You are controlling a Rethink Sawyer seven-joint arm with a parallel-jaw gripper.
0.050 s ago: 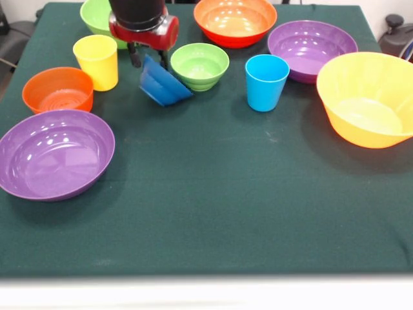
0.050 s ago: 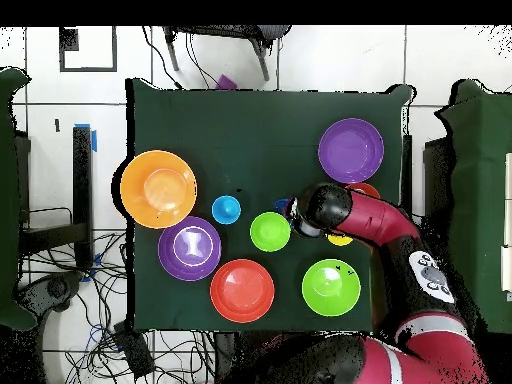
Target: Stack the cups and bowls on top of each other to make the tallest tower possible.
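Front view: the claw (image 1: 148, 59) is seen at upper left of the frame, open at the rim of the small dark blue bowl (image 1: 162, 84), which is tilted on its side, its lower edge at or just above the green tabletop (image 1: 213, 213); contact with it cannot be told. The yellow cup (image 1: 97, 61) stands upright left of it, the small green bowl (image 1: 199, 65) right of it. The light blue cup (image 1: 266, 81) is upright near centre. A purple bowl (image 1: 55, 154) is noted at lower left, a large orange bowl (image 1: 368, 98) at right. The blue bowl leans against the small green bowl; nothing is stacked.

Overhead view: the arm (image 2: 375, 222) is seen entering from lower right. The blue bowl is mostly hidden beneath it, beside the small green bowl (image 2: 270, 231).
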